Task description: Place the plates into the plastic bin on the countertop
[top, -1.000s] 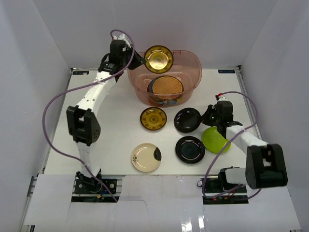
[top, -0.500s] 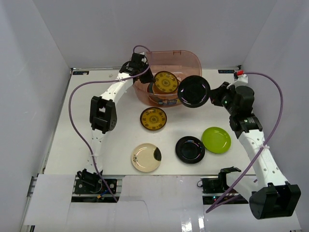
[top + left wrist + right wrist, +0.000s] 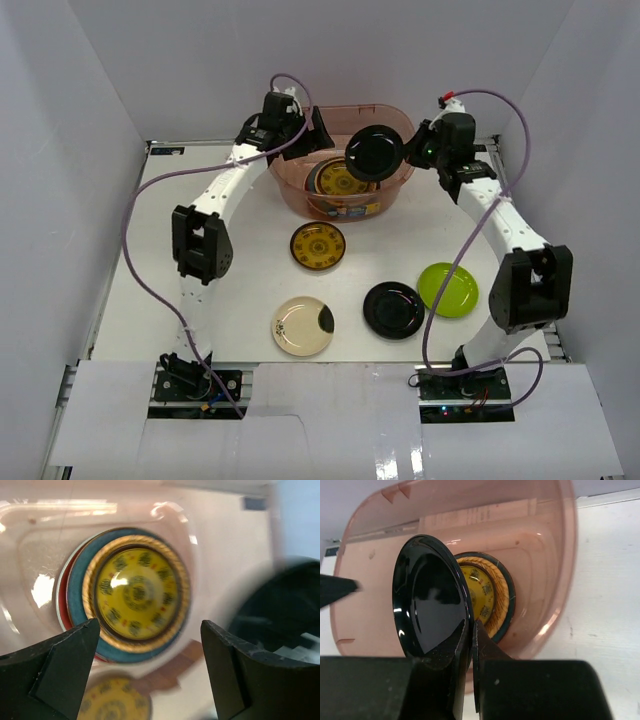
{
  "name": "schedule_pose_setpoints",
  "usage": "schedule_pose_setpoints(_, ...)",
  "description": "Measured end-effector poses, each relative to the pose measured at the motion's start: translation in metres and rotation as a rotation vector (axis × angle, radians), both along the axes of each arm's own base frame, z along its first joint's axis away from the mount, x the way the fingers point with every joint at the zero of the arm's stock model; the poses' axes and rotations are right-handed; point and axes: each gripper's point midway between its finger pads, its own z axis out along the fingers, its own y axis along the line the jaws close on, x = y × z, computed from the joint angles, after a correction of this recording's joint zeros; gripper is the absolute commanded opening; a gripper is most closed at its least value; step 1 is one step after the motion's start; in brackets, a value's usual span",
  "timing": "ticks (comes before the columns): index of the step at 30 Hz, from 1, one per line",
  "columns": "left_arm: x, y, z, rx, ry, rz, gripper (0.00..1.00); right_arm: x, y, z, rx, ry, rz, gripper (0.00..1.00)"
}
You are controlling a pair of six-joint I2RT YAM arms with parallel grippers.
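Countertop (image 3: 240, 270) with bin (image 3: 395, 192), yellow plate (image 3: 318, 246), cream plate (image 3: 303, 326), black plate (image 3: 393, 309), lime plate (image 3: 447, 289).

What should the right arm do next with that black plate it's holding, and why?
Probably lower it and let go: the right gripper pinches the black plate by its rim above the bin, over the yellow plate topping the stack inside. The open left gripper hovers close by.

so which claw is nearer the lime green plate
right. the right claw holds a black plate over the plastic bin's right half, beyond the lime green plate; the left claw is open over the bin's left half, farther off.
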Motion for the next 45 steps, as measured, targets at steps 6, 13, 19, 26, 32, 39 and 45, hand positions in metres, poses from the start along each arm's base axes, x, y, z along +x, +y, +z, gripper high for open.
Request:
schedule_pose_setpoints(6,-0.098,0.045,0.121,-0.070,-0.194,0.007,0.87,0.030,0.057,-0.036,-0.056,0.061,0.078,0.08)
schedule_pose_setpoints(13,-0.220,0.106,0.078,-0.072,-0.195,0.073,0.86,0.049,0.089,-0.073,-0.110,0.122,0.092,0.28)
schedule_pose_setpoints(19,-0.247,0.116,-0.066,0.037,0.133,0.106,0.85,0.053,0.085,-0.081,-0.142,0.139,0.072,0.65)
schedule_pose_setpoints(26,-0.234,0.107,-0.107,0.019,0.201,0.123,0.79,-0.011,0.054,-0.032,-0.163,0.079,0.068,0.44)
schedule_pose_setpoints(32,-0.211,0.089,-0.136,-0.036,0.220,0.123,0.70,-0.142,-0.022,-0.041,-0.069,0.011,-0.024,0.15)
schedule_pose_setpoints(39,-0.203,0.080,-0.171,-0.060,0.284,0.136,0.54,-0.240,-0.123,-0.146,-0.020,0.237,-0.375,0.76)
schedule_pose_setpoints(45,-0.192,0.073,-0.173,-0.105,0.262,0.143,0.46,-0.259,-0.153,-0.143,0.026,0.237,-0.549,0.79)
